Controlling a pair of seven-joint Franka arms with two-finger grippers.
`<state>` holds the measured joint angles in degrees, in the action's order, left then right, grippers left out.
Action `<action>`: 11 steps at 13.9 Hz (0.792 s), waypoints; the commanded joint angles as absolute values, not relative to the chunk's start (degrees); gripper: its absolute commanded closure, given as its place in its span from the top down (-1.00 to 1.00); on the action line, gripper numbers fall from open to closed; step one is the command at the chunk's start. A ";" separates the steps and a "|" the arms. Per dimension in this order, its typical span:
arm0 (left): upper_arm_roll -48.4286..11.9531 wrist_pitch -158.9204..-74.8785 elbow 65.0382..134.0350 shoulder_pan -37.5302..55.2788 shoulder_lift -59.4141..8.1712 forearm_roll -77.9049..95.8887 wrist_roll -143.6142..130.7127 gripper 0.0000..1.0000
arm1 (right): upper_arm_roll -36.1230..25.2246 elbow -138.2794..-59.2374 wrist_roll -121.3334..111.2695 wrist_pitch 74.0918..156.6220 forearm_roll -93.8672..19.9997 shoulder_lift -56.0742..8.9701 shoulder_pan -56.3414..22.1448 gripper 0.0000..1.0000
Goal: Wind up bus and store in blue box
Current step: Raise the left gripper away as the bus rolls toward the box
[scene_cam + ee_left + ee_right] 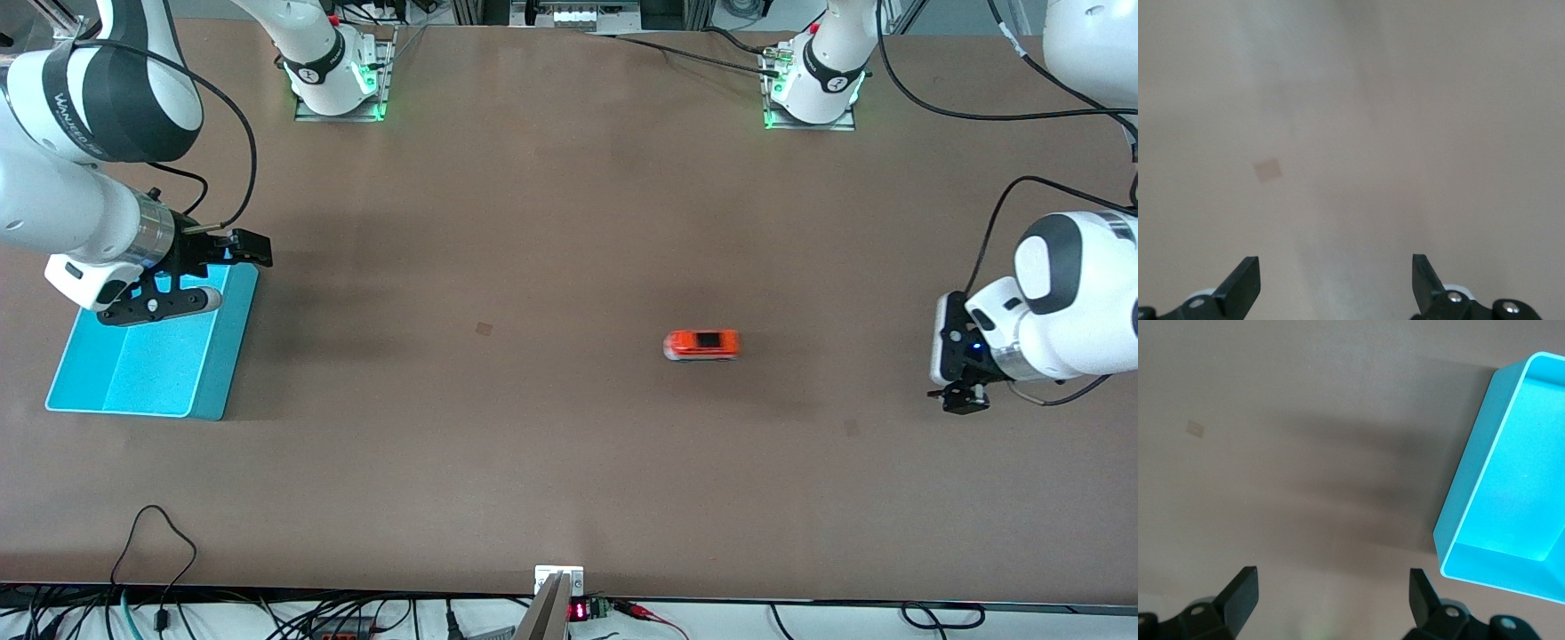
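Bus first: nothing is done yet, winding and storing both remain. Right gripper (227, 253), fingers spread wide and empty, hangs beside the rectangular bright cyan-blue plastic box (151, 364), which holds nothing. Well apart from that box, toward the left arm's end, sits the small orange toy bus (701, 345) (dark roof window, pale ends) on the brown table (533, 222), untouched. Left gripper (958, 391) moves near it, fingers wide, empty.

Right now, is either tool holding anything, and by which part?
Nothing is held. Both the left tool and right tool are open and empty; the small orange toy bus sits alone on the table.
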<state>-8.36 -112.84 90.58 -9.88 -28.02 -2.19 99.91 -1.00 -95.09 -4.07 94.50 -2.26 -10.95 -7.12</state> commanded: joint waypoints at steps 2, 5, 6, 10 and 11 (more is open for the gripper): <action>-13.17 -111.45 89.39 -9.23 -28.04 -2.73 84.60 1.00 | -1.05 -95.54 -3.52 94.31 -2.64 -10.72 -7.29 1.00; -16.08 -110.13 89.21 -9.14 -27.34 -3.07 69.57 1.00 | -1.05 -95.54 -3.52 94.31 -2.64 -10.81 -7.21 1.00; -16.69 -109.26 88.51 -9.14 -27.25 -3.08 63.69 1.00 | -1.05 -95.54 -3.52 94.31 -2.64 -10.81 -7.21 1.00; -16.96 -107.31 82.72 -9.05 -27.33 -3.16 46.88 1.00 | -1.05 -95.54 -3.52 94.31 -2.64 -10.81 -7.21 1.00; -16.96 -107.31 81.92 -9.14 -27.42 -2.99 42.93 1.00 | -1.05 -95.54 -3.52 94.31 -2.64 -10.81 -7.21 1.00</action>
